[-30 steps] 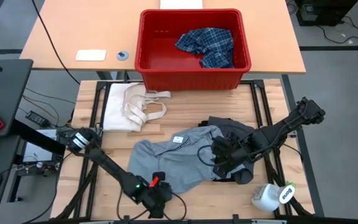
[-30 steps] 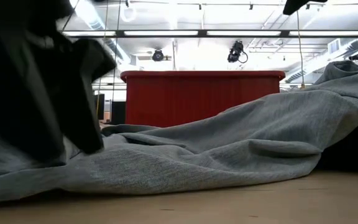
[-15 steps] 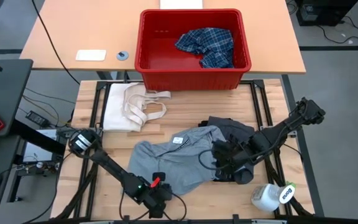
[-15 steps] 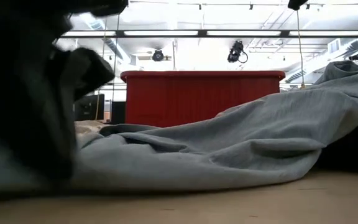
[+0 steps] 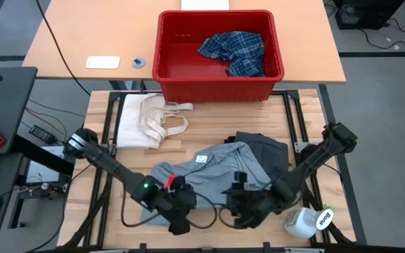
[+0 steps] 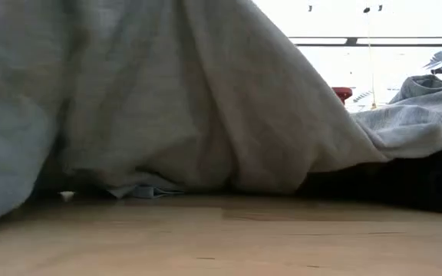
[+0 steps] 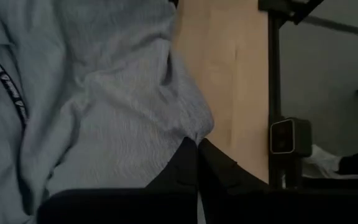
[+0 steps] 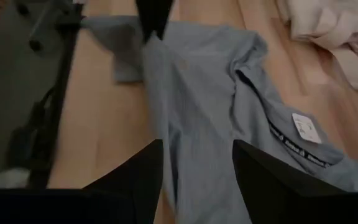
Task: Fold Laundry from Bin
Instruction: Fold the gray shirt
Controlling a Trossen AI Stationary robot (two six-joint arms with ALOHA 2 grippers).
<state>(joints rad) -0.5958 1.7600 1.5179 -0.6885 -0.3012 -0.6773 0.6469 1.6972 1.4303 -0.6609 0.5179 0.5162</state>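
The light grey shirt [image 5: 209, 172] lies spread on the wooden table, partly over the dark grey garment [image 5: 267, 151]. Its neck label [image 8: 303, 127] faces up. My left gripper [image 7: 197, 144] is at the shirt's near left part [image 5: 179, 214] and is shut on its edge. My right gripper [image 8: 194, 180] is open over the shirt's near right part [image 5: 233, 208], with a ridge of the cloth between its fingers. The red bin [image 5: 220, 81] stands beyond the table's far edge, and the plaid shirt [image 5: 234, 50] lies inside it. My left gripper pinches the grey shirt's edge [image 7: 194, 132] between its two shut fingers, where the cloth comes to a point. The cloth spreads away from the fingertips. In the low view the shirt [image 6: 167, 100] hangs in folds, with its lowest edge [image 6: 140, 190] on the table.
A cream-white cloth with strap loops [image 5: 150, 118] lies at the table's far left. A white bottle [image 5: 308, 221] lies at the near right corner. There is bare wood [image 7: 235, 81] beside the shirt's near edge. A white card [image 5: 103, 62] lies on the far desk.
My left gripper has risen at the shirt's near left part. My right gripper has gone from the dark grey garment toward the near edge. In the low view the grey cloth has risen and now hides the bin.
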